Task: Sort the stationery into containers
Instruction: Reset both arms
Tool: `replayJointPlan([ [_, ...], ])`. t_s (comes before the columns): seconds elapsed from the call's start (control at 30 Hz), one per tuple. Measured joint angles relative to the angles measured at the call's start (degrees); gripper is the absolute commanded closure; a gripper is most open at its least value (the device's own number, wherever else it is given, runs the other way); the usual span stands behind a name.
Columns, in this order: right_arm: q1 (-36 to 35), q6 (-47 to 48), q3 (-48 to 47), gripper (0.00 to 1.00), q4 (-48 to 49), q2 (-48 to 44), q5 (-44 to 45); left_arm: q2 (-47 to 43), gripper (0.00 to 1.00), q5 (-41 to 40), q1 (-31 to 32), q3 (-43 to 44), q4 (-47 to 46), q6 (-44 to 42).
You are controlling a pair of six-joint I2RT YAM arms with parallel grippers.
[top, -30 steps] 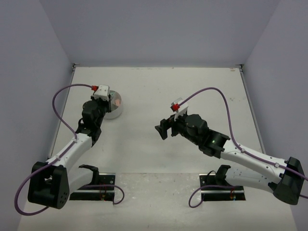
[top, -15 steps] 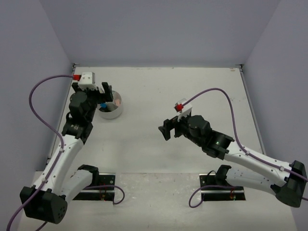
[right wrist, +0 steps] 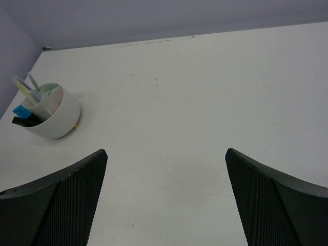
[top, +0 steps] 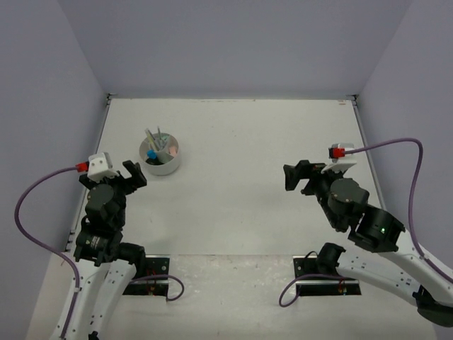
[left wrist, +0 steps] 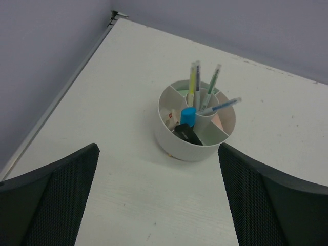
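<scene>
Cup: the round white cup [left wrist: 177,144] stands on the table [top: 241,134]. Inner walls split it into wedges around a middle tube, probably to keep the kinds apart.
Pens: the thin pens [left wrist: 195,84] stand in the cup's middle tube and lean on its rim, which is narrow enough to prop them.
Highlighter: a black item lies beside the blue highlighter [left wrist: 187,134], which stands in the cup's near wedge, seemingly too long to lie flat.
Eraser: a pale eraser [left wrist: 169,117] lies low in the wedge beside the highlighter.
Left gripper: the left gripper [top: 132,176] is just short of the cup, apart from it, with jaws spread and empty.
Right gripper: the right gripper [top: 300,176] is well apart from the cup, with jaws spread and empty.
Writing: the eraser carries a red mark too small to read, and nothing else legible shows.
Stage: all the stationery in view sits inside the cup, so the sorting looks finished.
</scene>
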State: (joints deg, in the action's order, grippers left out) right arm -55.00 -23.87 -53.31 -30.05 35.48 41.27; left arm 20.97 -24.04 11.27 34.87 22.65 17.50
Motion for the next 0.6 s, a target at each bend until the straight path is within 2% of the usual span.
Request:
replayJointPlan([
  [0.17,0.0,-2.02,-0.46,0.01,-6.2,-3.13,5.29,-7.78,0.0,-1.46,0.0,-3.99,0.04,-0.11],
  [0.37,0.02,-2.22,2.98,0.01,-7.05,-9.13,9.04,-8.5,0.0,-2.7,0.54,-4.91,-0.39,-0.01],
  [0.6,0.0,-2.4,7.7,0.01,-6.84,-10.99,10.67,-10.71,0.0,-3.47,1.61,-5.79,-0.71,-0.03],
])
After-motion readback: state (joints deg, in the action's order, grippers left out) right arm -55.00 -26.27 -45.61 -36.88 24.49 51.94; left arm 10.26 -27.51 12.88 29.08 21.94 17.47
